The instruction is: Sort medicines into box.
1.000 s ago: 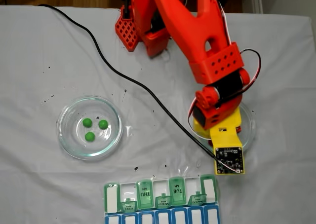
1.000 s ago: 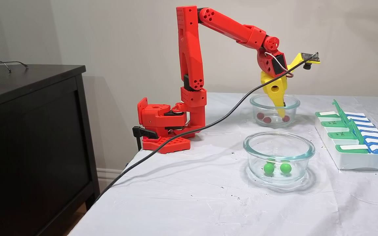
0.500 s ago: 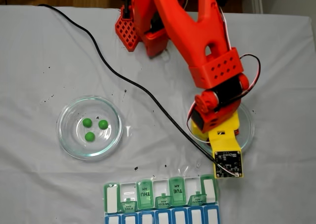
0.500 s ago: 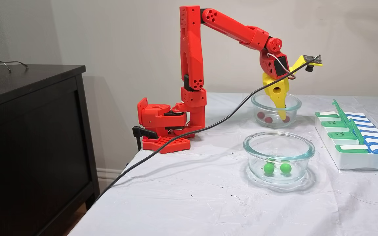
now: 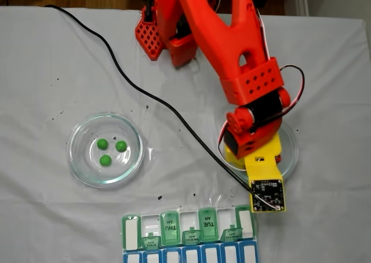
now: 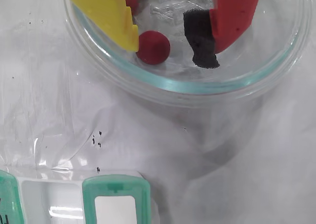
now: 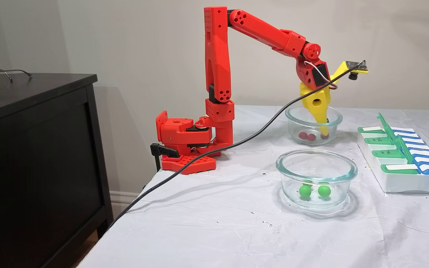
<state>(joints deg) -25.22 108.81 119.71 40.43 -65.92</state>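
Note:
My gripper is open and lowered inside a clear glass dish. A dark red medicine ball lies between the fingers, against the yellow fingertip and apart from the black-padded red fingertip. A second red ball peeks out behind the yellow finger. In a fixed view from the side, three red balls lie in that dish beside the gripper. Three green balls rest in the other dish. The box lies along the near table edge, several green lids raised.
A black cable crosses the white cloth from the far left to the wrist camera. The red arm base is clamped at the table's edge, next to a black cabinet. The box lies right of both dishes in that side view.
The gripper shifted slightly toward the box inside the dish. Two red balls rolled a little the same way. The green balls and the box stayed put.

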